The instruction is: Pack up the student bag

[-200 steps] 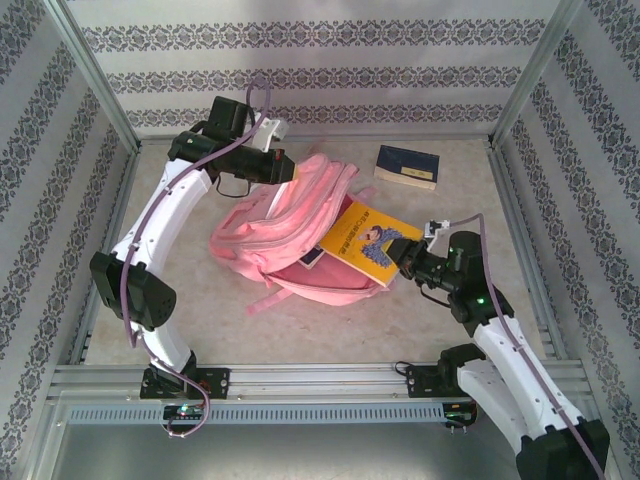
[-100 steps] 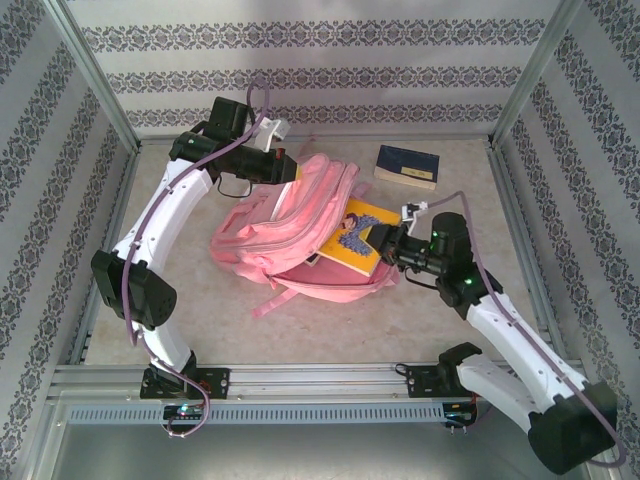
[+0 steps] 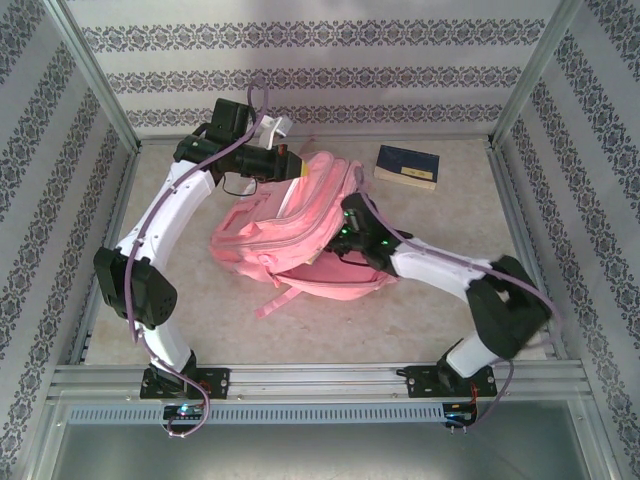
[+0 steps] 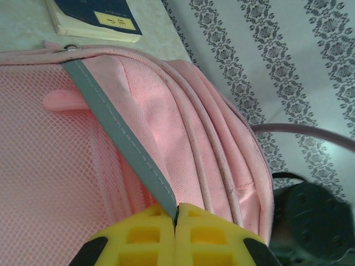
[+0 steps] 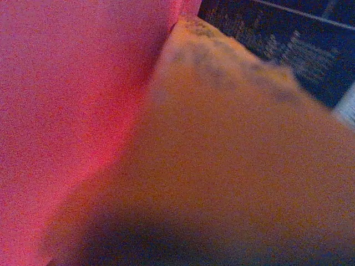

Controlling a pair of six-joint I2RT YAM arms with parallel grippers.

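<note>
Student bag [image 3: 262, 238] lies on its side in the middle of the table [image 3: 330, 335], between your two arms, and both of them are at it.

Your left gripper [image 3: 291, 166] is at the bag's far upper edge. In the left wrist view its yellow fingertips [image 4: 150, 230] are pressed together with a grey band [image 4: 119, 144] of the bag pinched between them. Pink mesh [image 4: 50, 183] lies to one side of that band and the padded pink seams to the other. Straight ahead of those fingertips, past the bag's edge, a dark blue book [image 4: 94, 19] lies flat on the table, well apart from the gripper.

Your right arm [image 3: 440, 268] stretches across to the bag's open side, and the right gripper at its end is buried in the opening, with pink fabric over it. You cannot tell whether its fingers are apart or together. Close in front of that wrist camera is a blurred orange-yellow surface [image 5: 222, 166]. Pink fabric [image 5: 72, 111] lies against one side of it and something dark blue [image 5: 288, 44] lies beyond it. Whether the fingers hold the yellow surface, a book, cannot be told.

A loose pink strap [image 3: 268, 302] trails from the bag toward your bases.
</note>
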